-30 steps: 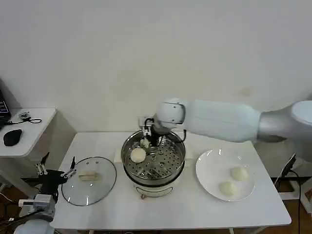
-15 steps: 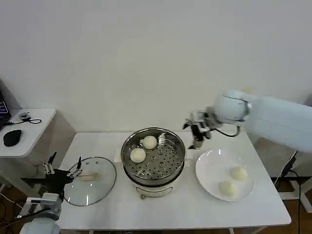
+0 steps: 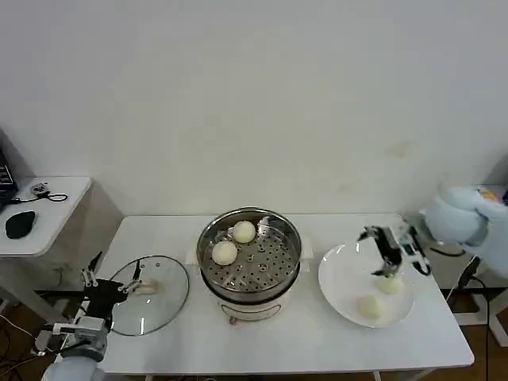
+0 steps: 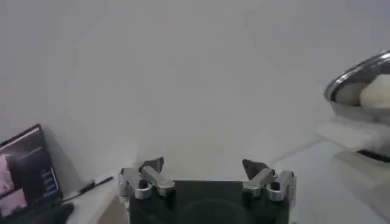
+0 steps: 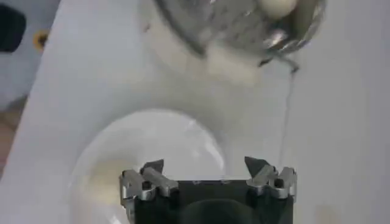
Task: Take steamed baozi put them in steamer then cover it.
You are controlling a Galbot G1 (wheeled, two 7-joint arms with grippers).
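The steamer point(image 3: 255, 292) stands mid-table with two steamed baozi on its perforated tray, one at the back point(image 3: 244, 232) and one at the left point(image 3: 225, 252). Two more baozi point(image 3: 389, 283) point(image 3: 370, 307) lie on the white plate point(image 3: 341, 278) to the right. My right gripper point(image 3: 382, 252) hovers open and empty over that plate, high above it. Its wrist view shows open fingers point(image 5: 206, 165) over the plate point(image 5: 152, 146), the steamer point(image 5: 244, 30) beyond. The cover point(image 3: 159, 305) lies flat to the left. My left gripper point(image 3: 117, 266) is open at its left edge, also point(image 4: 204, 165).
A low white side table point(image 3: 48, 206) with a black mouse point(image 3: 19, 224) stands at the far left, off the main table's edge. A laptop screen point(image 4: 27, 164) shows in the left wrist view. Bare tabletop runs along the front.
My right arm left a second baozi in the steamer and swung right, from over the pot to above the plate. My left gripper edged right toward the cover.
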